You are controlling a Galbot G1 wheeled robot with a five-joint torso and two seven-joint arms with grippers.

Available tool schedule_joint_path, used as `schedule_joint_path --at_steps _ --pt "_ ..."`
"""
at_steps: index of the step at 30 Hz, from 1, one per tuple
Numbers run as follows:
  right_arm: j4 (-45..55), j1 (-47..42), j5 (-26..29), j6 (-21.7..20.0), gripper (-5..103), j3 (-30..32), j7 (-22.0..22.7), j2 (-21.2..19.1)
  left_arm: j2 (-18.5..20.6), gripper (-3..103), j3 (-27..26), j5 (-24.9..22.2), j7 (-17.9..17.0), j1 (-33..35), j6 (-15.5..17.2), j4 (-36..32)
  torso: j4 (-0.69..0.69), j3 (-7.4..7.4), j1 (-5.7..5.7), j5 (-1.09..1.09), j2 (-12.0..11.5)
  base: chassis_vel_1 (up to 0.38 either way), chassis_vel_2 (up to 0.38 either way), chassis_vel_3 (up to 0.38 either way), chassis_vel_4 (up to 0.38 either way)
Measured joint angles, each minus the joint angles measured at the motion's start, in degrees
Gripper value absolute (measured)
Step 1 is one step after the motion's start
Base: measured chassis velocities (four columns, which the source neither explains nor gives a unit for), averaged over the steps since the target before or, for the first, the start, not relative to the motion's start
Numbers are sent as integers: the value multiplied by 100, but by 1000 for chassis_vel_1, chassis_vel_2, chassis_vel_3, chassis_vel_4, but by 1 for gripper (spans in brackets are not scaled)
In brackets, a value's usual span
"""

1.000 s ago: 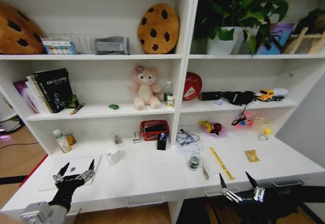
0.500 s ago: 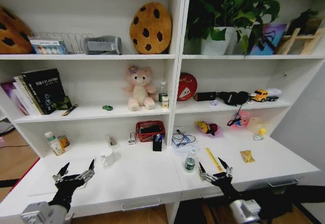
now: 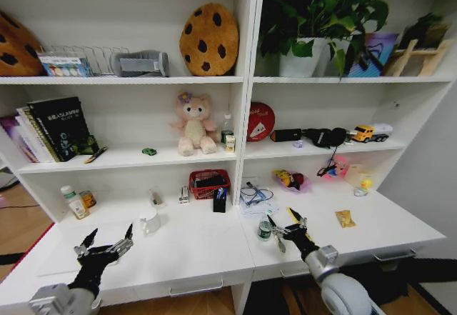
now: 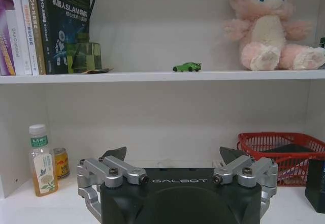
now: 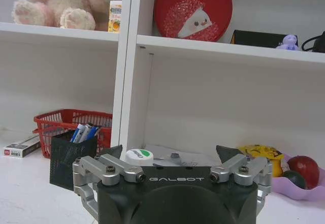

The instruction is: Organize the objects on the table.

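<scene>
On the white table (image 3: 200,247) a small clear bottle (image 3: 265,230) with a white cap and green label stands near the middle front. My right gripper (image 3: 287,224) hovers open just right of and in front of it. In the right wrist view, the bottle's cap (image 5: 138,156) sits right ahead of the open right gripper (image 5: 170,152), towards one finger. A black pen holder (image 3: 219,199) with blue pens (image 5: 84,132) stands farther back. My left gripper (image 3: 107,238) waits open over the table's left front, also seen from its wrist (image 4: 172,155). A tiny green car (image 4: 186,67) rests on the shelf.
A red basket (image 3: 209,182), a white mug (image 3: 151,222), a tall drink bottle (image 3: 69,201) and a can (image 3: 88,199) stand along the back. Cables (image 3: 253,193), a pink fruit bowl (image 3: 289,180) and a yellow packet (image 3: 345,218) lie to the right. Shelves rise behind.
My right gripper has risen from below the desk's front edge and moved left and forward to the small bottle. The head camera has shifted slightly. The left gripper stays put.
</scene>
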Motion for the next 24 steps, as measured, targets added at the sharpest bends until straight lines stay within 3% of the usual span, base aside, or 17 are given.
schedule_joint_path --at_steps 15,19,24 --pt "-800 932 147 -48 103 -666 -281 -101 0 100 0 0 1 0 0 0 -1 0 0 0 0 0 0 0 0" --pt "-901 1080 187 -59 96 -832 -289 -82 0 100 0 0 1 -1 0 0 0 0 0 0 0 0 0 0 0" --pt "-1029 1311 302 -63 76 -1083 -327 -40 0 100 0 0 1 0 0 0 0 0 0 0 0 0 0 0 0"
